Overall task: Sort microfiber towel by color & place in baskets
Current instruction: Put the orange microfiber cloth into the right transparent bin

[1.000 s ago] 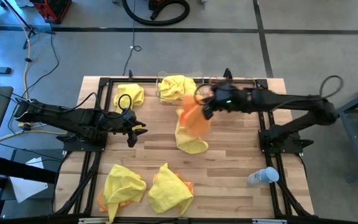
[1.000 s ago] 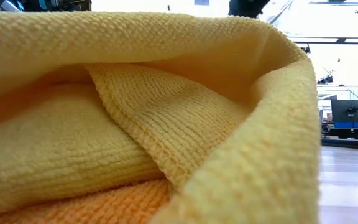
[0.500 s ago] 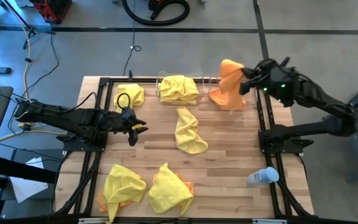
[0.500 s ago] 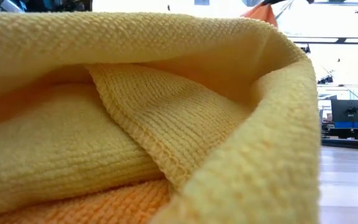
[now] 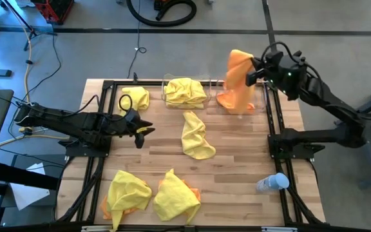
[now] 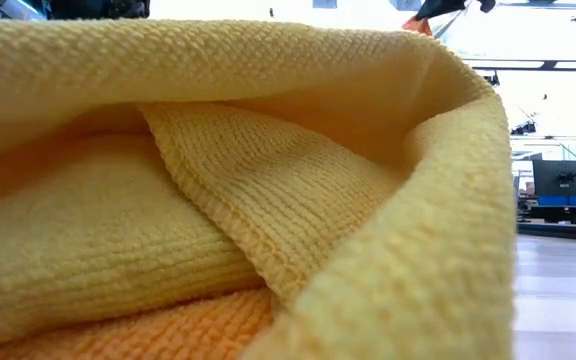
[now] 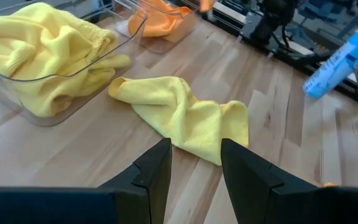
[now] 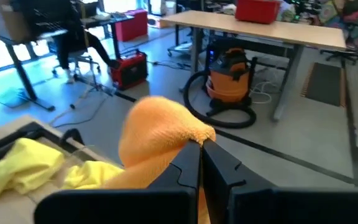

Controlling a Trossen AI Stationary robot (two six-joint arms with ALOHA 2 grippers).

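Lifted higher since a sec ago: orange towel is pinched in clenched right gripper, dangled over far-right basket w/ orange already inside, for colour match. Left gripper is parked, parted, empty.

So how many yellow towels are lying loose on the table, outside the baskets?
4: one mid-table, one at the far left beside the basket, two at the near edge. Orange showing under the near pair suggests more may be hidden.
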